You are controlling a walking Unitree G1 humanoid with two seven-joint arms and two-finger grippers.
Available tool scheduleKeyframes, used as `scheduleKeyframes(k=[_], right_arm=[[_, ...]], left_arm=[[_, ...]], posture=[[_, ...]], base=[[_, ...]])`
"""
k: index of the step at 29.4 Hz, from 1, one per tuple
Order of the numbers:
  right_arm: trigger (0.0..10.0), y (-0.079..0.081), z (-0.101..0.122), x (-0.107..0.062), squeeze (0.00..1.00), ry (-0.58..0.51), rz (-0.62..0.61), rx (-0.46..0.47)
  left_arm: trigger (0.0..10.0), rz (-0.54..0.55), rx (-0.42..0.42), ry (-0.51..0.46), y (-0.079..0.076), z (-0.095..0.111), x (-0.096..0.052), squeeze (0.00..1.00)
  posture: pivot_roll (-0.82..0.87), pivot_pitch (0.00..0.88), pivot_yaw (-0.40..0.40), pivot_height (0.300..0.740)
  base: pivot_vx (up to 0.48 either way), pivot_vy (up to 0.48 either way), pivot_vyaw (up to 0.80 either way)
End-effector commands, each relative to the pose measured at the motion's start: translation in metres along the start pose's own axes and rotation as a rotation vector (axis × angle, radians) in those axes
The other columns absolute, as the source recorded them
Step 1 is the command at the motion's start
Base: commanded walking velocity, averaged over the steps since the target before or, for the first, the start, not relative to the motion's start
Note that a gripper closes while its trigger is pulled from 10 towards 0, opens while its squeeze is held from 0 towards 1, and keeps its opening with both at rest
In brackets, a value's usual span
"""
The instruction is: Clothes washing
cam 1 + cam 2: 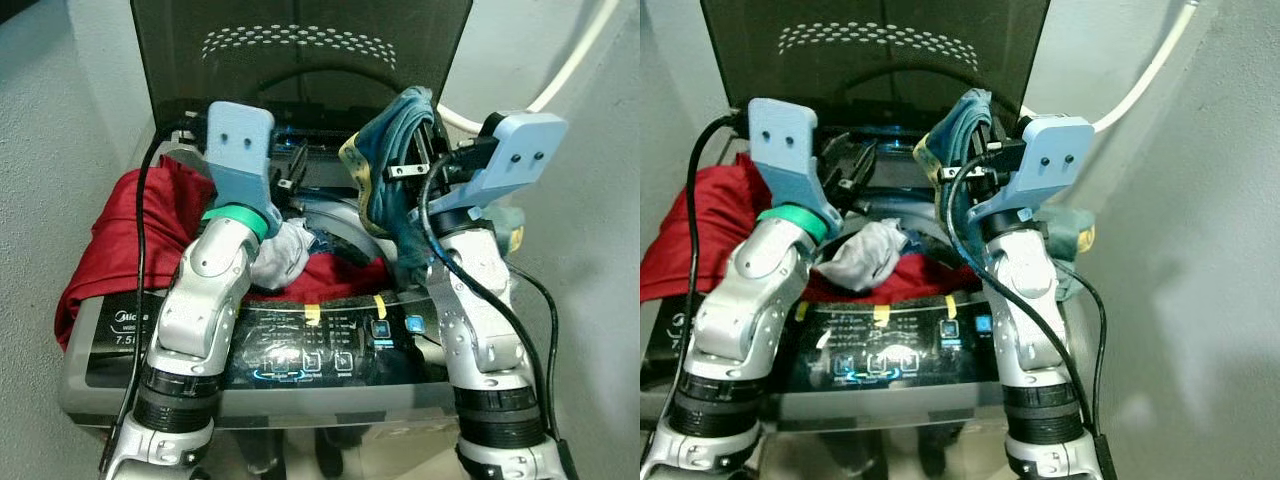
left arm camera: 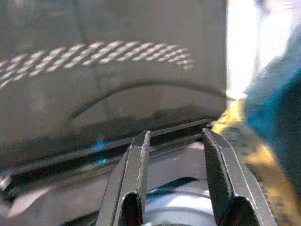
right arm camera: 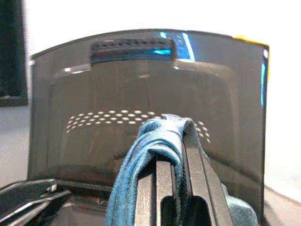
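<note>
While your right pincer (image 1: pixel 418 150) is raised over the open washing machine (image 1: pixel 300 345), note in the head view that it is clamped on the blue garment (image 1: pixel 385 165), which drapes down from its tips; the drum mouth sits below and to its left, near a white cloth (image 1: pixel 283 252) and red clothes (image 1: pixel 150 215). Left pincer (image 1: pixel 290 170) hovers above the same opening, arm bent, nearer the drum. Left wrist view: fingers (image 2: pixel 136 183) parted, holding nothing, lid (image 2: pixel 113 70) ahead. Right wrist view: denim bunched over the closed fingers (image 3: pixel 162 188).
</note>
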State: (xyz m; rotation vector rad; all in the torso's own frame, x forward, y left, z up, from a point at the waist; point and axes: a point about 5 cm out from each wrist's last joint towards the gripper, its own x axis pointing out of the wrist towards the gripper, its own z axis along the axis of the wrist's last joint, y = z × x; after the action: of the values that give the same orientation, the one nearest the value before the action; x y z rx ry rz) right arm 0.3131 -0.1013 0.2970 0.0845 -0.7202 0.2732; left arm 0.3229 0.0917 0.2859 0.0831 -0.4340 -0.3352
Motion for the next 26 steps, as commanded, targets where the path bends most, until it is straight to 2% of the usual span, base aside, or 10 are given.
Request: scheduleKeyframes(k=[1, 2, 4, 8, 12, 15, 17, 20, 23, 26], right_arm=[[10.0, 0.005, 0.02, 0.009, 0.0, -0.081, 0.062, 0.0], [10.0, 0.005, 0.02, 0.009, 0.0, -0.081, 0.062, 0.0], [10.0, 0.01, 0.039, 0.019, 0.0, -0.14, 0.14, 0.055], [10.0, 0.036, 0.069, 0.039, 0.0, -0.226, 0.428, 0.108], [10.0, 0.047, 0.074, 0.053, 0.0, -0.244, 0.504, 0.135], [10.0, 0.072, 0.073, 0.086, 0.0, -0.239, 0.597, 0.19], [10.0, 0.081, 0.072, 0.093, 0.0, -0.227, 0.623, 0.21], [10.0, 0.096, 0.056, 0.102, 0.0, -0.163, 0.635, 0.173], [10.0, 0.089, -0.006, 0.089, 0.0, 0.061, 0.492, -0.011], [10.0, 0.083, -0.025, 0.082, 0.0, 0.125, 0.445, -0.052]], left_arm=[[10.0, -0.094, -0.006, -0.059, -0.003, 0.01, -0.005, 0.0], [10.0, -0.094, -0.006, -0.059, -0.003, 0.01, -0.005, 0.0], [10.0, -0.195, -0.075, -0.095, 0.0, 0.023, -0.011, 0.0], [10.0, -0.383, -0.161, -0.133, -0.001, 0.043, -0.025, 0.0], [10.0, -0.407, -0.15, -0.148, -0.003, 0.047, -0.03, 0.0], [10.0, -0.418, -0.126, -0.161, -0.016, 0.047, -0.041, 0.0], [10.0, -0.417, -0.119, -0.163, -0.019, 0.047, -0.045, 0.0], [10.0, -0.304, 0.003, -0.172, -0.017, 0.047, -0.047, 0.0], [10.0, -0.021, -0.039, -0.085, 0.004, 0.028, -0.052, 0.0], [10.0, 0.029, -0.037, -0.053, 0.008, 0.022, -0.057, 0.0]], posture=[[0.11, 0.039, 0.031, 0.74], [0.11, 0.039, 0.031, 0.74], [0.11, 0.039, 0.035, 0.74], [0.08, 0.038, 0.049, 0.74], [0.08, 0.036, 0.04, 0.74], [0.1, 0.04, 0.003, 0.74], [0.1, 0.041, -0.002, 0.74], [0.12, 0.046, -0.025, 0.74], [0.17, 0.063, -0.071, 0.74], [0.17, 0.066, -0.076, 0.74]], base=[[0.0, 0.0, 0.0], [0.0, 0.0, 0.0], [0.0, 0.0, 0.0], [0.0, 0.0, 0.0], [0.0, 0.0, 0.0], [0.0, 0.0, 0.0], [0.0, 0.0, 0.0], [0.0, 0.0, 0.0], [0.0, 0.0, 0.0], [0.0, 0.0, 0.0]])
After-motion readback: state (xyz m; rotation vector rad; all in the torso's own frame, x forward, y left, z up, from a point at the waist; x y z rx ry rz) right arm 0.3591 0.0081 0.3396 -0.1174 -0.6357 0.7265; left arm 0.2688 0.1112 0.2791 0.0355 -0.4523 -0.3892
